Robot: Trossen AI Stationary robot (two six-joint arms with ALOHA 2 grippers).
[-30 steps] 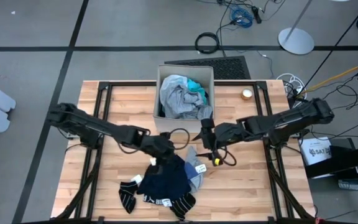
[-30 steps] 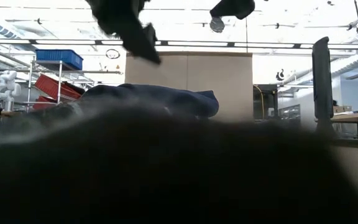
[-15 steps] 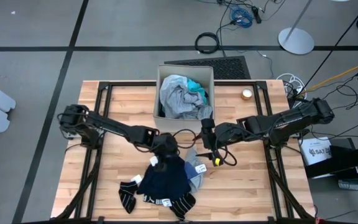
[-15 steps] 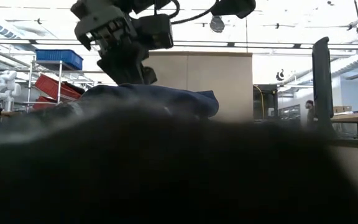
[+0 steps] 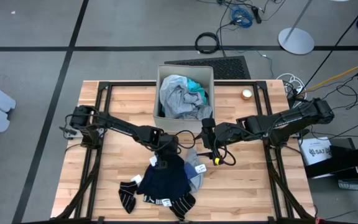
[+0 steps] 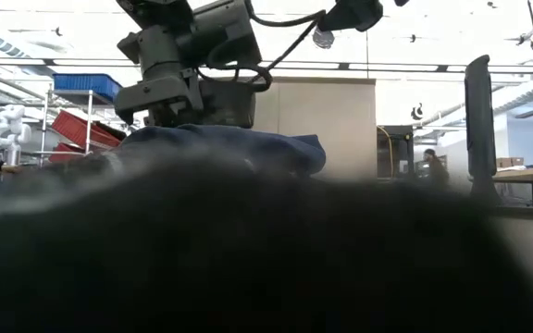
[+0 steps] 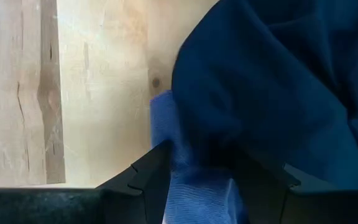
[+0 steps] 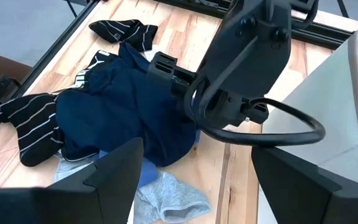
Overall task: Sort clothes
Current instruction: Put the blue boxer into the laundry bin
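Jaws: left gripper is part open at the navy garment mid-desk, right gripper hangs spread wide beside it, striped socks lie near the desk's front edge

Grey floor with dark lines; coiled cables; blue bin on shelving; beige partition.

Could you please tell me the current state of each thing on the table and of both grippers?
Fabric box: upright, holding grey and turquoise clothes.
Navy garment: crumpled on the table.
Striped socks: lying loose.
Left gripper: down on the navy garment, blue fabric between its jaws.
Right gripper: open, empty, beside the box.
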